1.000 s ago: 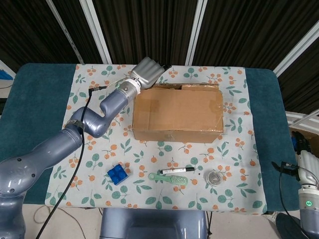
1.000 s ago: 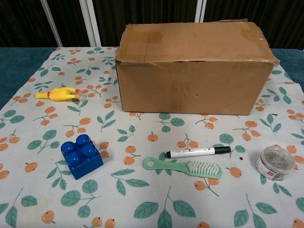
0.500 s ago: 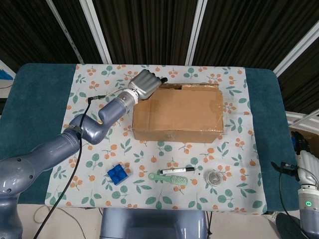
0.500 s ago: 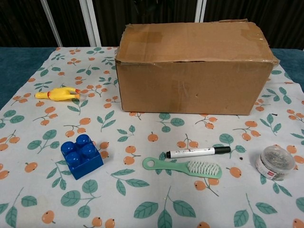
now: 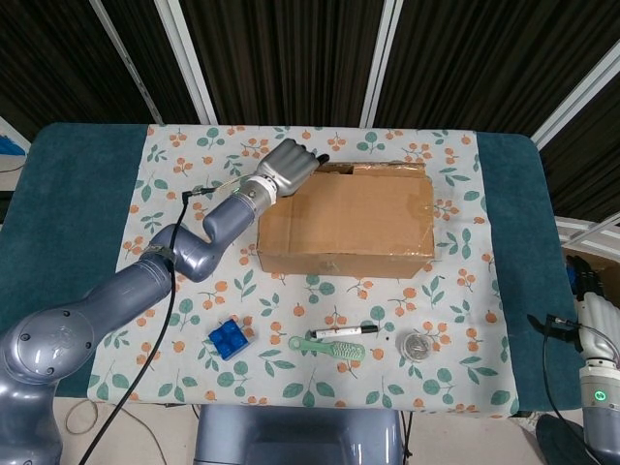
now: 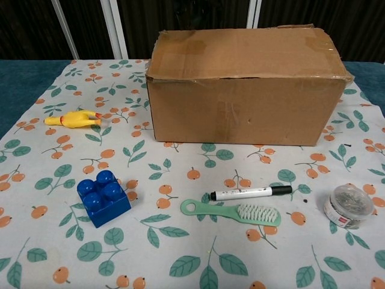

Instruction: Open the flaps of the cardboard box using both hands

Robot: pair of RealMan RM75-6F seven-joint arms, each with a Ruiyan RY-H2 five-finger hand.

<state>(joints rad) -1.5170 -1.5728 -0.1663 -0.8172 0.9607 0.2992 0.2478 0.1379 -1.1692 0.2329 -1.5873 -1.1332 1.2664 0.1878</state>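
Observation:
The cardboard box [image 5: 346,219] stands in the middle of the flowered cloth, its top flaps lying flat and shut. In the chest view the box [image 6: 243,90] fills the back centre and neither hand shows. My left hand [image 5: 288,165] hovers at the box's back left corner, back of the hand up. Its fingers bend down towards the top edge there and hold nothing. My right hand [image 5: 593,318] hangs low at the far right, off the table and partly cut off by the frame edge, so how its fingers lie is unclear.
In front of the box lie a blue toy brick [image 6: 103,197], a green brush [image 6: 233,212], a marker [image 6: 251,192] and a small round tin [image 6: 348,205]. A yellow rubber chicken [image 6: 74,118] lies to the box's left. A cable [image 5: 160,281] trails along my left arm.
My left hand has come down and a little to the right, from behind the box's back left corner onto that corner. The box and my right hand have not moved.

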